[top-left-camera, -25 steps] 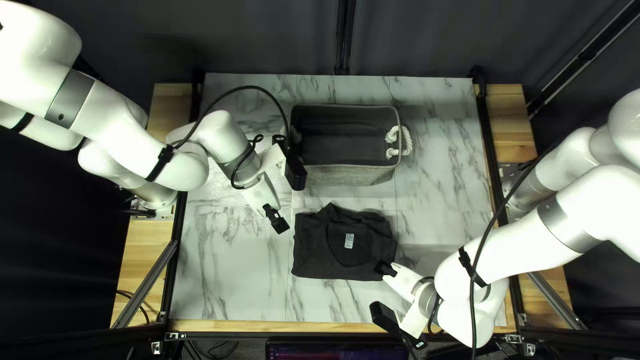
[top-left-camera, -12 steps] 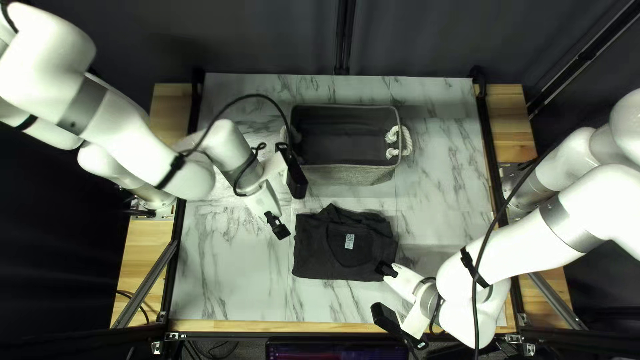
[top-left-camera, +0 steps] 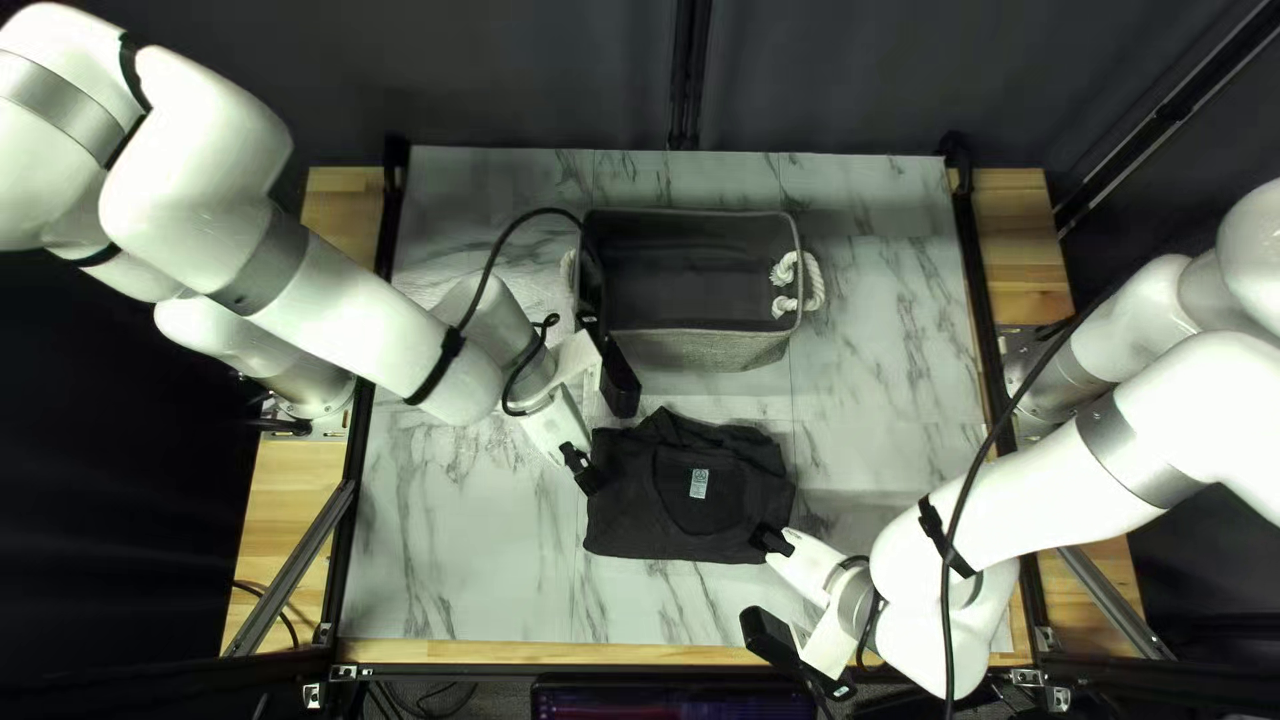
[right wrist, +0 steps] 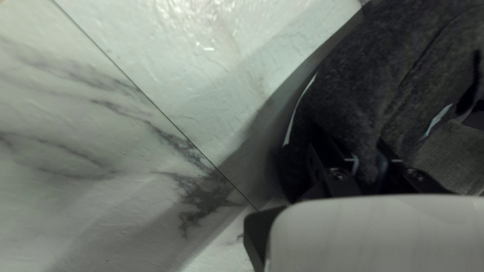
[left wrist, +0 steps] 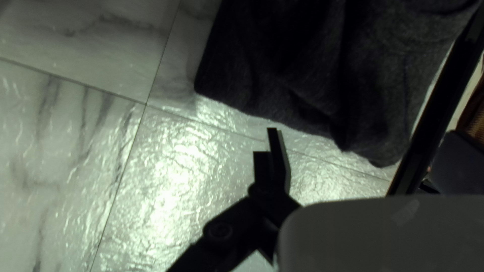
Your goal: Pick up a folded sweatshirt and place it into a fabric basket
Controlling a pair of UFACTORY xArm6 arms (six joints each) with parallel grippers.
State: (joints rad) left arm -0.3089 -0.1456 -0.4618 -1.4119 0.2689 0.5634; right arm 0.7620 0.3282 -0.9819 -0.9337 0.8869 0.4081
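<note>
A folded black sweatshirt [top-left-camera: 685,490] lies flat in the middle of the marble table, collar label facing up. Behind it stands the grey fabric basket [top-left-camera: 700,348], dark inside, with a white rope handle [top-left-camera: 797,280]. My left gripper [top-left-camera: 583,468] is low at the sweatshirt's left edge and open. In the left wrist view one finger [left wrist: 275,158] hovers over bare marble just short of the cloth [left wrist: 321,68]. My right gripper [right wrist: 365,170] is shut on the sweatshirt's near right corner [top-left-camera: 772,540], with a fold of cloth [right wrist: 359,94] pinched between its fingers.
The left arm's black camera mount [top-left-camera: 617,375] hangs close to the basket's front left corner. Bare marble table [top-left-camera: 470,540] lies left of the sweatshirt and to the right of the basket. Wooden strips with black rails edge the table [top-left-camera: 1010,260].
My left arm has swung right and toward the near edge, bringing its open gripper up against the sweatshirt's left edge. The right arm and the sweatshirt have not moved.
</note>
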